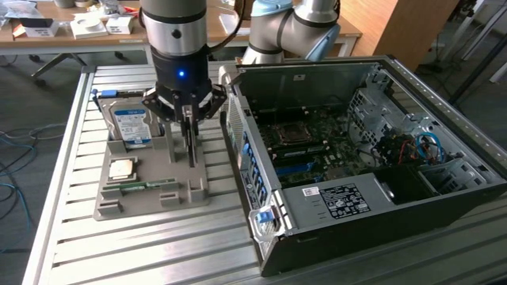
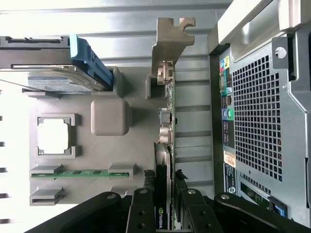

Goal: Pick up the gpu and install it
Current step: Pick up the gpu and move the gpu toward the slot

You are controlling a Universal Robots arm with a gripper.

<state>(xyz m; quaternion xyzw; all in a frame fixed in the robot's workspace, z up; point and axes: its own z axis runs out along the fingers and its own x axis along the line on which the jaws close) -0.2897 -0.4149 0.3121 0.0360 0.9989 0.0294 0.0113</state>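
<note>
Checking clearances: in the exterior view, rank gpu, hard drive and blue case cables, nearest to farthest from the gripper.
1. gpu, between the jaws.
2. hard drive, exterior view's left.
3. blue cables, inside the computer case, exterior view's right.

The worktop (image 1: 142, 255) is made of long pale metal slats with narrow grooves between them, and it reflects a soft, even light. At the exterior view's left, the grey floor (image 1: 35, 101) lies below its edge, and some loose cables (image 1: 12, 139) curl there. Behind the worktop stands a wooden desk (image 1: 47, 38) which carries several small white boxes (image 1: 87, 27). Under this desk I can see the legs of a chair base (image 1: 59, 59) with castors. At the exterior view's upper right stands a tall panel of brown wood (image 1: 396, 27).
</note>
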